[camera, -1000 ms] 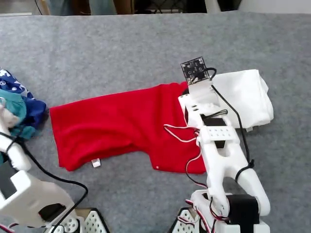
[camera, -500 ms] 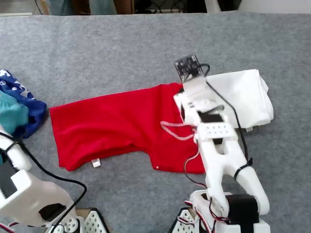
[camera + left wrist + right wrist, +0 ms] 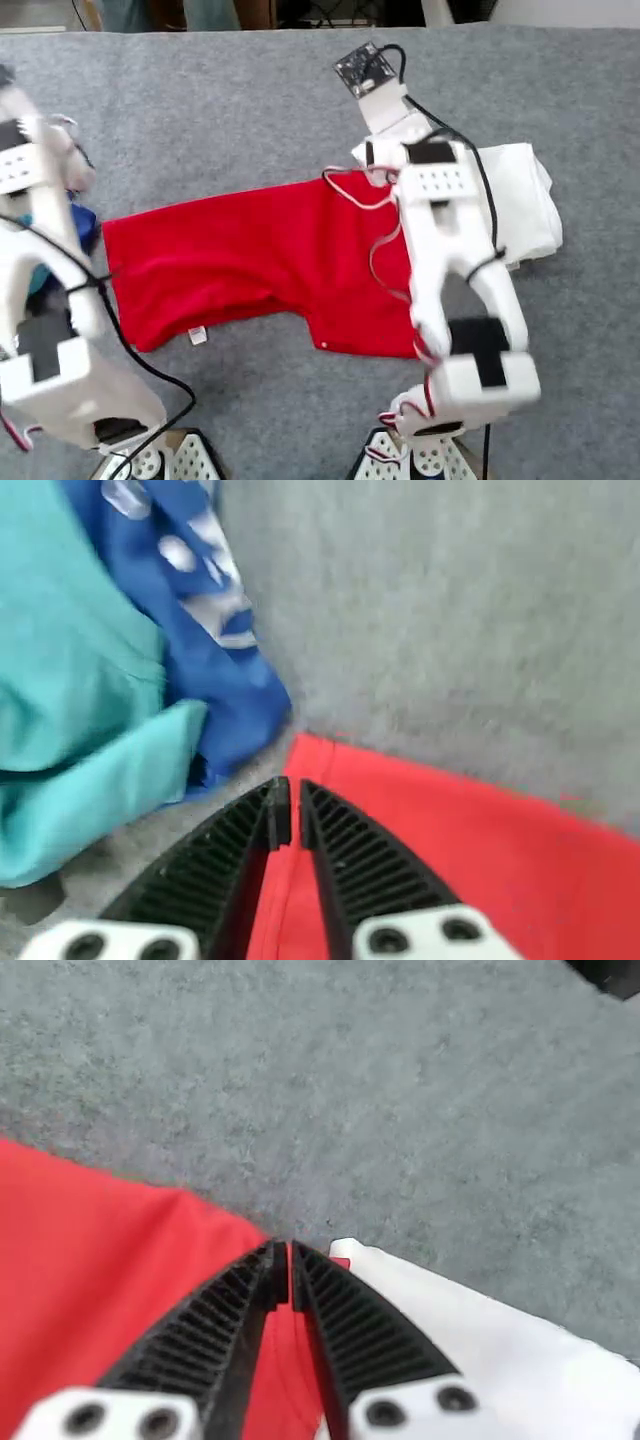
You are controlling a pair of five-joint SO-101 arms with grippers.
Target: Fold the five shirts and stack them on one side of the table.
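Left gripper (image 3: 290,815) closed, tips over 9 o'clock corner of red shirt (image 3: 250,260). Right gripper (image 3: 290,1265) closed at its 2 o'clock edge, near white shirt (image 3: 520,200). Red shirt spread flat, mildly wrinkled.

Your left arm (image 3: 40,250) and your right arm (image 3: 455,260) both have white plastic shells with black motor blocks set in them. On the right arm you see thin red and white wires (image 3: 378,250) and a black cable (image 3: 487,205), and a small dark circuit board (image 3: 362,68) sits at its wrist. Another black cable runs along the left arm. The left tool (image 3: 288,800) and the right tool (image 3: 290,1260) each have black ribbed fingers (image 3: 235,845) on a white base with dark screw holes (image 3: 85,946).
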